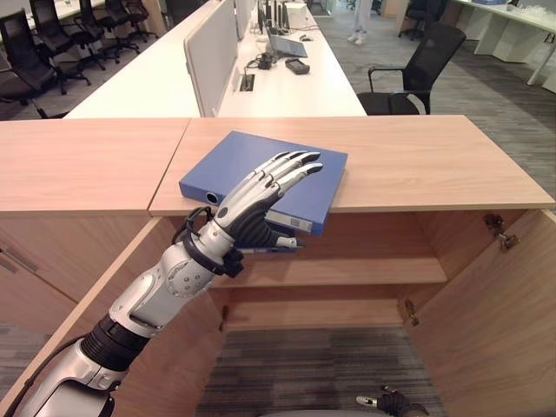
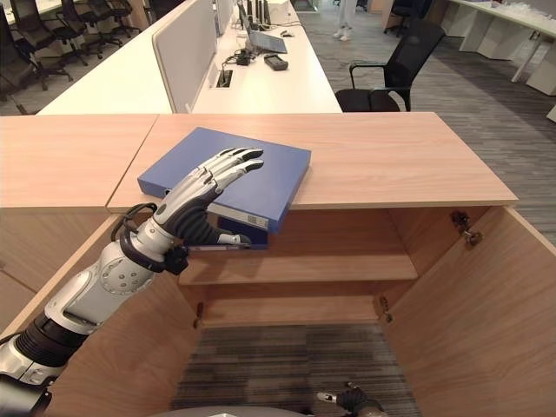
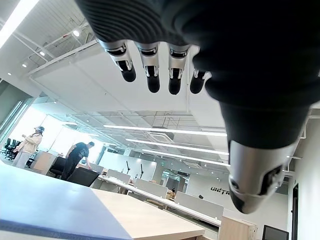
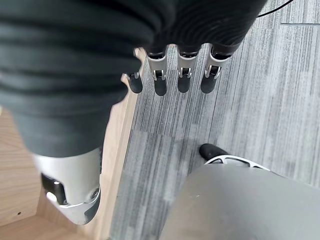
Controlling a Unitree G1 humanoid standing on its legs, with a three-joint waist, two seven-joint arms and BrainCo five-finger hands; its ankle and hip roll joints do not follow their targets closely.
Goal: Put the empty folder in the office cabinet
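Observation:
A blue folder [image 1: 252, 161] lies flat on the wooden cabinet top [image 1: 417, 161], its near corner jutting past the front edge. My left hand [image 1: 261, 195] is raised at that near edge, open, with straight fingers [image 3: 152, 75] stretched over the cover and the thumb [image 3: 255, 175] held apart. In the left wrist view the folder's blue cover [image 3: 40, 200] lies off to one side of the fingers, with nothing gripped. My right hand [image 1: 391, 402] hangs low over the carpet, its fingers [image 4: 182, 75] relaxed and empty.
The cabinet stands open below the top, with another blue folder on the upper shelf and a door [image 1: 504, 304] swung out on the right. Behind it run white desks [image 1: 287, 87] with a divider, a laptop and black chairs [image 1: 417, 74]. People stand far off.

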